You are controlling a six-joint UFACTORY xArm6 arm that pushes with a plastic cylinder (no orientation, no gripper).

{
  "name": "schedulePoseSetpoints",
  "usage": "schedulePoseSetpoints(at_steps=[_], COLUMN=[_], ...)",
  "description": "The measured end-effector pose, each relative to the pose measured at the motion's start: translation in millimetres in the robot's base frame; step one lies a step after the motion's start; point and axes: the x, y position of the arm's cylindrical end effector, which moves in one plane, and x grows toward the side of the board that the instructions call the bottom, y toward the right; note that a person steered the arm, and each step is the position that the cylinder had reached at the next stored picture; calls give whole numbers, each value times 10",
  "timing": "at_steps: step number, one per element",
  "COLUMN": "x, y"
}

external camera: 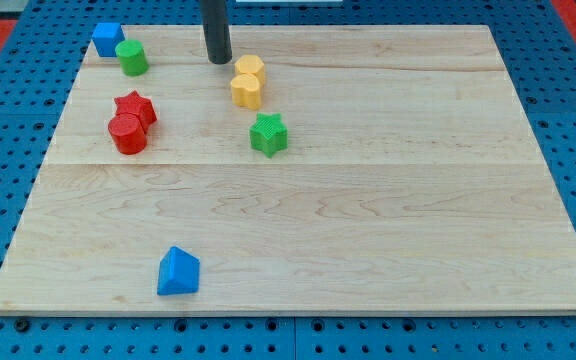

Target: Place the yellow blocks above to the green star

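Near the bench's [388, 240] top edge, our tip [218, 60] is sitting just left of the yellow blocks [248, 82], green star [268, 134] below; no jaws are showing.

No readable text or markings anywhere.

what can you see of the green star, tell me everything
The green star is a small chunky block with a star outline and flat top, looking like matte plastic. It lies flat on the wooden board, in the upper middle. Nothing touches it: the two yellow blocks sit just above it, towards the view's left, and my tip is beyond them.
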Motion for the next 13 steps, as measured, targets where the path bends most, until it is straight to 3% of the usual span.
schedulePoseSetpoints(at_steps=[2,8,9,10,11,13], x=[0,-61,-61,112,360,-141], y=[345,422,651,897,576,317])
